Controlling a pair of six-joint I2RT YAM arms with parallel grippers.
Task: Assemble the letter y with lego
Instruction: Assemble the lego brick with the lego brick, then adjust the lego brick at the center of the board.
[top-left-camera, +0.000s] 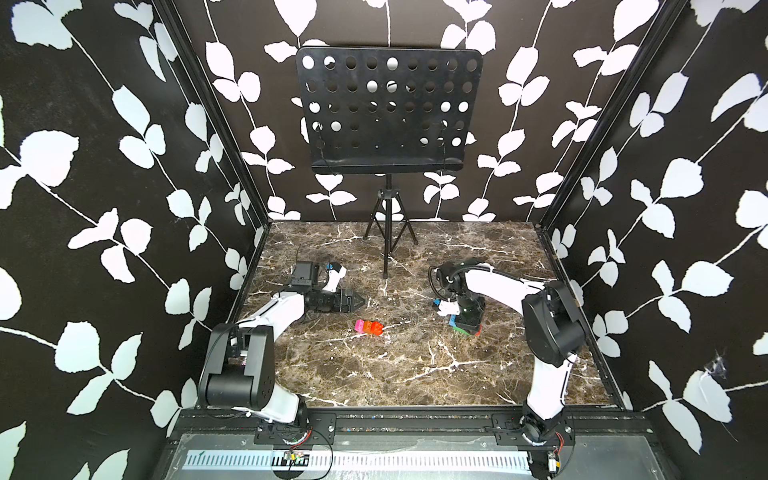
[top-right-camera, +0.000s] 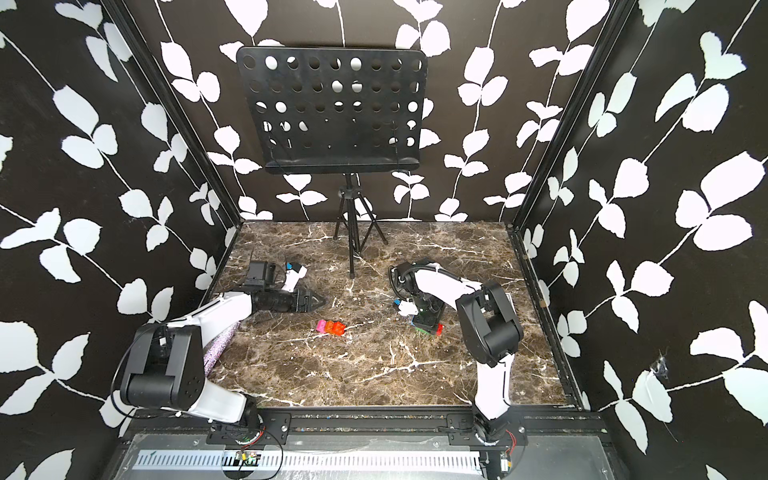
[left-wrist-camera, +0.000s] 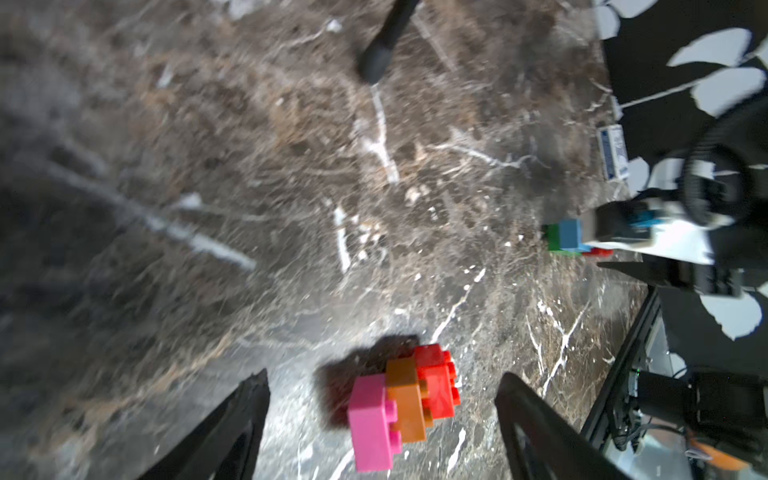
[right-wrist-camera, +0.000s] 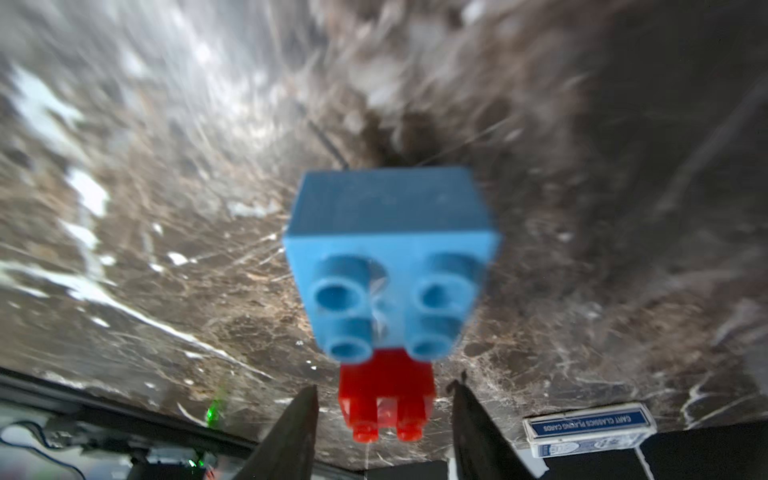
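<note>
A joined stem of pink (left-wrist-camera: 372, 419), orange (left-wrist-camera: 405, 395) and red (left-wrist-camera: 436, 382) lego lies on its side mid-table, seen in both top views (top-left-camera: 369, 326) (top-right-camera: 330, 327). My left gripper (left-wrist-camera: 382, 376) is open, its fingers spread wide on either side of the stem without touching it; in a top view the left gripper (top-left-camera: 359, 301) sits just behind and left of the stem. To the right, a green bar (top-left-camera: 459, 330) carries a blue brick (right-wrist-camera: 390, 257) and a red brick (right-wrist-camera: 386, 395). My right gripper (right-wrist-camera: 385, 386) points down over this piece, open, with a gap on both sides of the red brick.
A black music stand (top-left-camera: 386, 112) on a tripod stands at the back centre, one foot (left-wrist-camera: 374, 62) reaching toward mid-table. A blue box of playing cards (right-wrist-camera: 590, 428) lies by the right wall. Patterned walls enclose three sides of the marble table (top-left-camera: 415, 374).
</note>
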